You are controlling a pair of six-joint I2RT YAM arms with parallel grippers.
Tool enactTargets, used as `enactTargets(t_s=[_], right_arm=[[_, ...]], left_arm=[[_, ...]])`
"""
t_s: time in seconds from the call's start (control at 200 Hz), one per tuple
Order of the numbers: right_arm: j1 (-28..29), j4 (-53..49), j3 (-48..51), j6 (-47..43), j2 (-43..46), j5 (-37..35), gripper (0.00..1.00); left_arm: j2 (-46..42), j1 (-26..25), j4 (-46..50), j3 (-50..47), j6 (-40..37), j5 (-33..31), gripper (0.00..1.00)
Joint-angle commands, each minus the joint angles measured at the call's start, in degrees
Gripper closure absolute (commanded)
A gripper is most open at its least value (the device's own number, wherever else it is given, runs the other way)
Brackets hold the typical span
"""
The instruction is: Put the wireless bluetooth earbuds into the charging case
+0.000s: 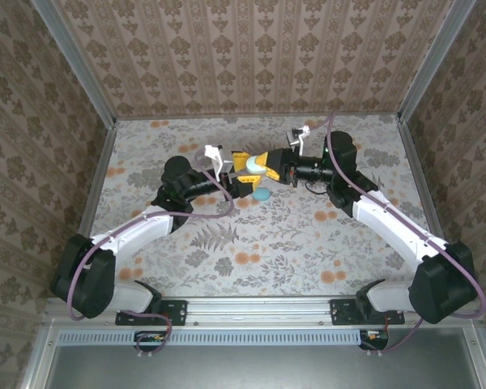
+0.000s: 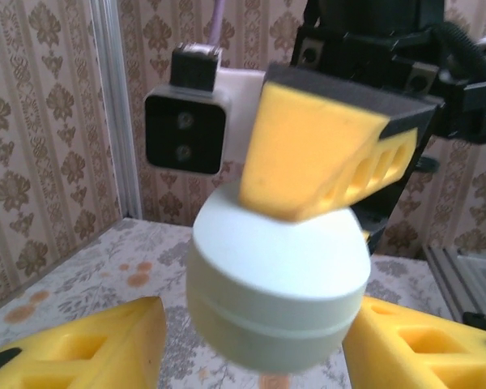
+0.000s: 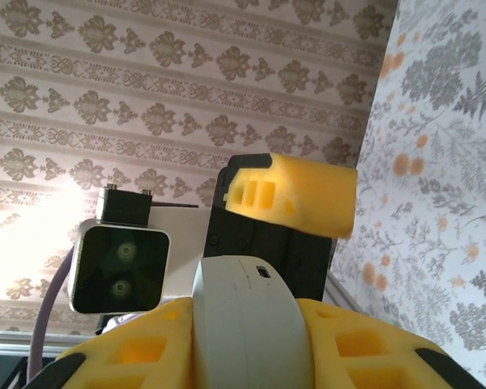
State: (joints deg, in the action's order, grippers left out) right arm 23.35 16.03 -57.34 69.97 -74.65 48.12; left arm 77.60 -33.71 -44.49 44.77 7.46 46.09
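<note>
**Hanging in mid-air, clamped from one side**

Pale whitish-teal and pebble-shaped, the plastic charging case (image 2: 275, 300) hangs clear of the floral-printed tabletop (image 1: 251, 243), where the two arms meet. A thin seam rings it and its two halves lie together; what is inside cannot be told.

The right claw (image 3: 247, 348) is clenched on the case. Its yellow foam fingers (image 3: 138, 352) press the two broad faces, one from each side, and the case's rounded edge stands up between them. From the left wrist, one of those fingers, yellow with a black cap, bears on the upper face of the case.

The left claw (image 2: 259, 356) is released. Its own yellow foam fingers (image 2: 89, 348) are spread wide, low on either side of the case. The finger at the left of that view stands clear of the case. The other lies just beside the case's edge, and whether it touches cannot be told.

Behind the case, seen from the right wrist, sits a white camera block with a dark two-lens face (image 3: 117, 267), on the left arm. A second yellow finger with slotted holes reaches in above the case there.

Further out from the case, brown damask-papered walls (image 1: 251, 49) close in the tabletop on three sides, with silver metal posts (image 1: 73, 65) at the corners.
</note>
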Motion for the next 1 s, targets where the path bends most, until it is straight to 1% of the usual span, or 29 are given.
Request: enactTargets(t_s=[0.0,0.085,0.175,0.25,0.32,0.4,0.42,0.44,0.58,0.61,0.82,0.91,0.995], right_arm=[[-0.74,-0.68,1.36,-2.98,3.23,-4.77,0.82],[-1.53,-1.91,2.59,-3.66,4.36,-7.07,0.82],[-2.54,-2.87,4.46,-4.85,5.38,-9.89,0.82],[-3.29,-6.60,6.18,-6.74,6.00,-13.28,0.82],[-3.45,-9.57,8.03,-9.10,5.65,-16.15,0.82],[-3.49,-9.70,10.47,-10.00,3.96,-17.43,0.82],[-3.45,-9.58,10.94,-10.14,3.21,-17.47,0.82],[-3.38,-9.47,11.45,-10.44,2.55,-17.53,0.82],[-2.51,-9.50,12.39,-12.53,-4.65,-16.54,0.82],[-1.98,-8.88,12.35,-12.78,-7.57,-16.12,0.82],[1.63,-5.19,11.11,-12.99,-21.13,-13.66,0.81],[2.85,-4.42,10.50,-13.33,-25.01,-13.23,0.82],[3.36,-5.90,9.79,-14.83,-27.64,-13.42,0.82]], left_arm=[[-2.31,0.47,2.93,0.53,-2.69,-1.06,0.36],[-3.27,0.74,3.45,-0.61,-2.97,-2.34,0.31],[-4.66,1.34,4.71,-2.17,-3.60,-3.72,0.28],[-6.23,1.84,5.45,-3.68,-4.35,-5.82,0.26],[-7.88,2.45,5.90,-4.88,-4.67,-7.68,0.24],[-9.90,3.01,7.18,-5.74,-5.52,-8.88,0.23],[-10.39,3.07,7.70,-5.89,-5.85,-8.86,0.22],[-10.87,3.19,8.00,-5.95,-6.09,-10.88,0.22],[-13.45,3.73,9.66,-7.08,-7.10,-15.35,0.21],[-13.68,3.89,9.96,-7.15,-7.06,-16.01,0.21],[-13.88,4.34,10.78,-6.50,-7.44,-17.25,0.21],[-13.90,4.53,11.09,-6.39,-7.45,-17.82,0.20],[-13.89,4.69,11.44,-6.37,-7.54,-18.27,0.20]])
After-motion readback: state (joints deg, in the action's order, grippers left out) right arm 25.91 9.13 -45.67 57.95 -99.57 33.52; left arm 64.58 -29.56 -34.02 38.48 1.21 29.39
